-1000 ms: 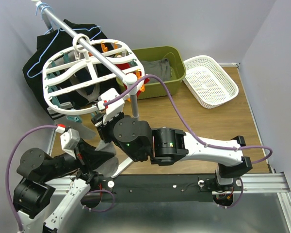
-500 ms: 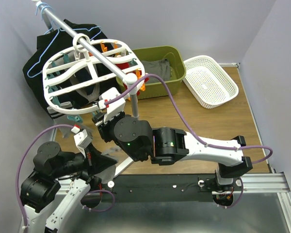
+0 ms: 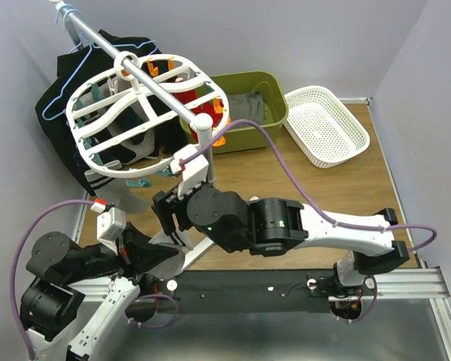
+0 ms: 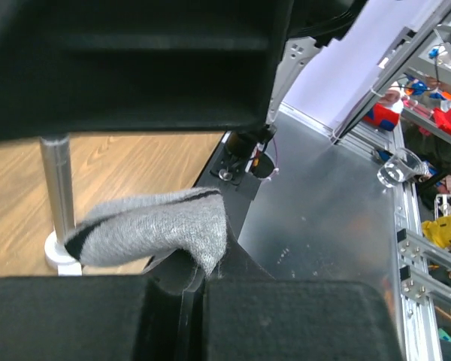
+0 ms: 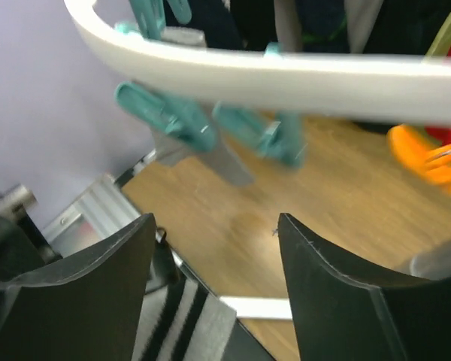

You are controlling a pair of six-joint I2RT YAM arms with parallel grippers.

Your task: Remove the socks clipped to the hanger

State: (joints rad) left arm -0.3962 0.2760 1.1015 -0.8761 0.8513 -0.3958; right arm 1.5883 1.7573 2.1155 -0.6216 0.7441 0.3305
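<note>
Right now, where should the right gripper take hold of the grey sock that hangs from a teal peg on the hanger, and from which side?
Probably its free lower end: the grey sock hangs as a thin flat flap below the teal peg, under the white rim of the hanger. Come from underneath, where the right gripper is open, and close across the cloth.

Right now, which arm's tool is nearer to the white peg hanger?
Right. The right tool is open, close up against the hanger rim, facing its teal pegs. The left tool is lower and farther from it, shut on a grey sock.
</note>
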